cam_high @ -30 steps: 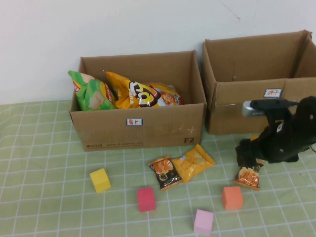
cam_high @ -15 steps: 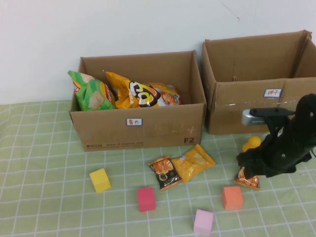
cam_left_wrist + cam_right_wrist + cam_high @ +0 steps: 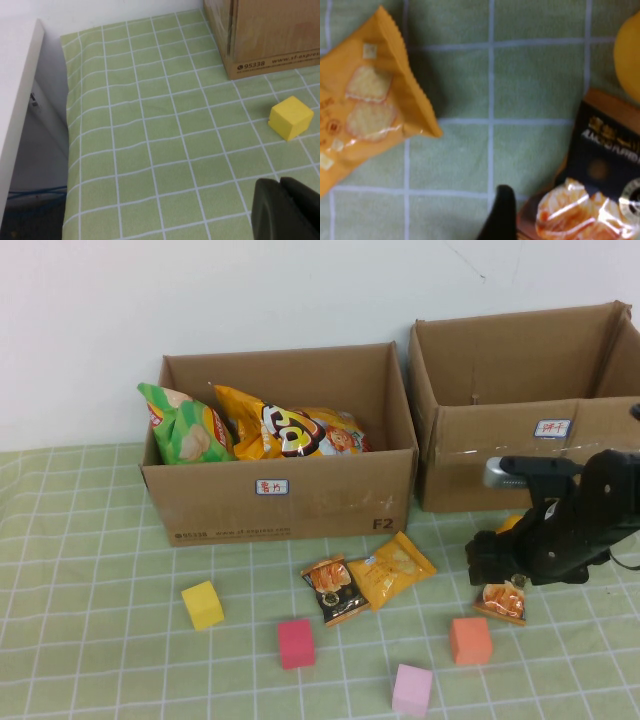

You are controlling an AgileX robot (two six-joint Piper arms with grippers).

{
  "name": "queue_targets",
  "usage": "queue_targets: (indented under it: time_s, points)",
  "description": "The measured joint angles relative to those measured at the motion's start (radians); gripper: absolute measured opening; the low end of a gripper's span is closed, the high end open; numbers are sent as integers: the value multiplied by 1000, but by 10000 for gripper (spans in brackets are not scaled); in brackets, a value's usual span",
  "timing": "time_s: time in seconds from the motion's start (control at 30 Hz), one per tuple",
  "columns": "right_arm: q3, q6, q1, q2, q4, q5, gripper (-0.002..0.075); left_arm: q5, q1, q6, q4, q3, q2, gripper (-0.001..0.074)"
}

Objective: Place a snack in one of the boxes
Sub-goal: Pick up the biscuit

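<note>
Two brown cardboard boxes stand at the back. The left box (image 3: 280,502) holds several chip bags. The wider right box (image 3: 470,465) has clear tape on its front. A small orange and black snack pack (image 3: 503,602) (image 3: 585,210) lies on the cloth in front of the right box. My right gripper (image 3: 497,575) hangs open just above it, one fingertip (image 3: 502,212) beside the pack's edge and the other out of the frame. In the left wrist view, my left gripper (image 3: 281,181) is shut and empty over the green cloth at the left.
An orange snack bag (image 3: 392,568) (image 3: 360,110) and a dark snack pack (image 3: 335,590) lie at the middle. Yellow (image 3: 203,604) (image 3: 291,117), red (image 3: 296,643), pink (image 3: 412,688) and orange (image 3: 470,640) cubes lie near the front. A yellow object (image 3: 510,524) sits behind my right arm.
My right gripper moved down a little toward the small snack pack. The pack still lies on the cloth. Nothing else has moved.
</note>
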Motion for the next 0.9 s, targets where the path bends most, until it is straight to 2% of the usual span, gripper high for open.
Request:
queue_targets:
  time_s: [0.3, 0.77, 0.9]
  points:
    - [-108, 29, 0, 111, -41, 43, 657, 0, 0, 0, 0, 0, 0, -2]
    - [-188, 32, 2, 147, -212, 231, 650, -12, 0, 0, 0, 0, 0, -2]
    - [-189, 32, 2, 147, -238, 255, 622, -12, 0, 0, 0, 0, 0, -2]
